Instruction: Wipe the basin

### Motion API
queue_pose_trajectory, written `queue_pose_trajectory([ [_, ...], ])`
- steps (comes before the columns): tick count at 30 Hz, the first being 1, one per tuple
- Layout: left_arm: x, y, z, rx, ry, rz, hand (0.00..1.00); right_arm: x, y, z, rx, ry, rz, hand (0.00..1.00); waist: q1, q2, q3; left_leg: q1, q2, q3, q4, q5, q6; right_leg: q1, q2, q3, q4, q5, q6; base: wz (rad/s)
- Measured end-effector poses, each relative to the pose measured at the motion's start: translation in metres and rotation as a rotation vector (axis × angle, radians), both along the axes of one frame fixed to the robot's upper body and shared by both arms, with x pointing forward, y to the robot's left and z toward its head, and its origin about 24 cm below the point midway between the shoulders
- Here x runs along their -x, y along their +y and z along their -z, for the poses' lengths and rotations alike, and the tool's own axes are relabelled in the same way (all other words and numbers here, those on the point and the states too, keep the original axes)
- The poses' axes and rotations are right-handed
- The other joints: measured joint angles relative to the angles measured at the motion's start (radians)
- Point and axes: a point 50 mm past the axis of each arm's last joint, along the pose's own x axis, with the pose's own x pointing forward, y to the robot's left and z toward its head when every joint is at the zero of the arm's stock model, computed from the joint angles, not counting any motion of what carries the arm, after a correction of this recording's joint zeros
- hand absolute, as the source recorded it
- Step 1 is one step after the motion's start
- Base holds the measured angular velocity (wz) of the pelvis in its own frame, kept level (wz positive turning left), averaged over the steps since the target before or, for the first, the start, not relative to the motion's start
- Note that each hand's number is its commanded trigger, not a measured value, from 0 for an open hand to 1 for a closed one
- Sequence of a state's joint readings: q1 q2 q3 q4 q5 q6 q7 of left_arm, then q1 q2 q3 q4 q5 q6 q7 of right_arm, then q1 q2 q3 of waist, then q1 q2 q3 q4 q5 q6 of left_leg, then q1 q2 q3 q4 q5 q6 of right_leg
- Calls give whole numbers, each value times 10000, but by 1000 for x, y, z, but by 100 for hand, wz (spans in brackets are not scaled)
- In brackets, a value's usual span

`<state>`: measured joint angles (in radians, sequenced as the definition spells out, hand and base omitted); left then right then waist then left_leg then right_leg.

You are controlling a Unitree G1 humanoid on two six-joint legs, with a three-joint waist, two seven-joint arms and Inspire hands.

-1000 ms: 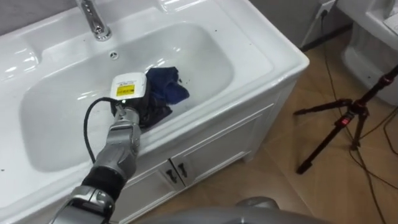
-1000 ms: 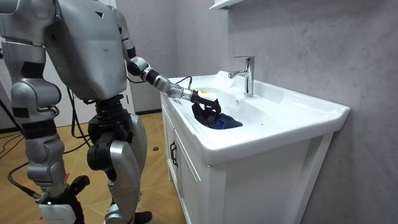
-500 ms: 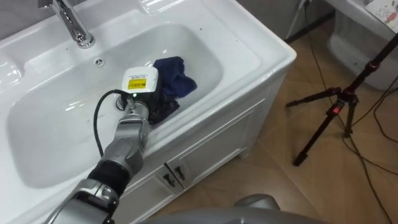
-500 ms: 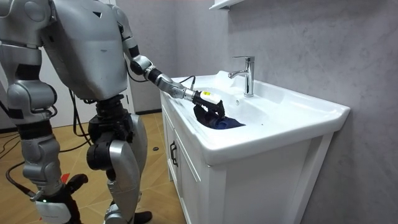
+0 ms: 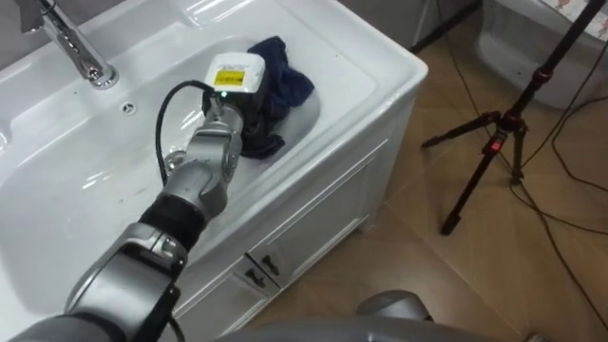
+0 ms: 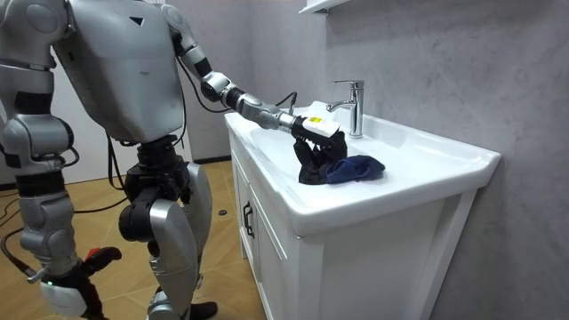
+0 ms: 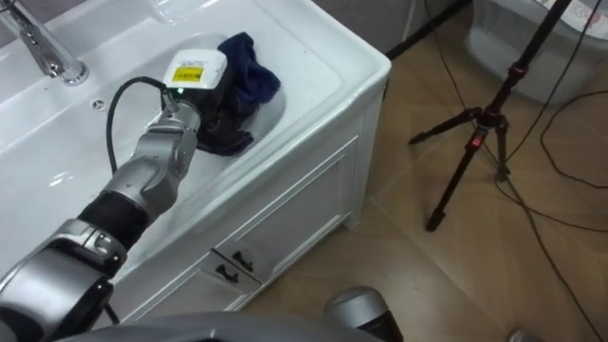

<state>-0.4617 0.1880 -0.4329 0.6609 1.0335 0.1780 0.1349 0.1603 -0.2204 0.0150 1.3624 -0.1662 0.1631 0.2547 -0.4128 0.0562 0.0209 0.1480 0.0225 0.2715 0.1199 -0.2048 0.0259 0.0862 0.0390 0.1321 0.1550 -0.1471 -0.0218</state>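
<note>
**Left hand gripping the cloth at the basin's right end**

You are looking down into the white basin (image 5: 57, 176), with the faucet (image 5: 71, 47) standing at its eleven o'clock and a small hole (image 5: 128, 83) showing in the back wall just right of it. The bowl is holding one thing, the blue cloth (image 5: 285, 81), which is lying bunched against the right wall at about two o'clock, its far end riding up toward the rim.

Your left hand (image 5: 237, 116) is reaching in from seven o'clock and is sitting on the cloth's near end, dark fingers curling down and clenching the fabric. The print on the tag at the back of that hand is too small to read.

Below the basin, the cabinet doors (image 5: 313, 218) are sitting closed. Farther right, at three o'clock, a black tripod (image 5: 494, 142) is standing on the wooden floor (image 5: 427, 275).

In the room view the robot is standing at the basin's front corner, its right hand (image 6: 53, 283) hanging by its side.
</note>
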Motion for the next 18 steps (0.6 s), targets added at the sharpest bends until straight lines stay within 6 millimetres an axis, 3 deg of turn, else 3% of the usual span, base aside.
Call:
queue_pose_trajectory([
  [7,-2,9,-4,204,-152,18,100,12,-9,-3,479,256,42,0,-48,59,21,-23,30,60,81,-55,-12,-10,87,114,-31,2,-4,-3],
  [11,-5,19,-6,973,-119,-462,100,10,-10,-3,724,166,-10,0,-16,153,-1,-25,72,309,84,-104,-21,-90,149,347,-20,9,0,-16],
  [18,-6,26,-11,1529,-501,-836,100,10,-10,-3,865,154,-43,0,8,142,4,-11,75,314,88,-106,-25,-134,152,535,-10,11,-4,-6],
])
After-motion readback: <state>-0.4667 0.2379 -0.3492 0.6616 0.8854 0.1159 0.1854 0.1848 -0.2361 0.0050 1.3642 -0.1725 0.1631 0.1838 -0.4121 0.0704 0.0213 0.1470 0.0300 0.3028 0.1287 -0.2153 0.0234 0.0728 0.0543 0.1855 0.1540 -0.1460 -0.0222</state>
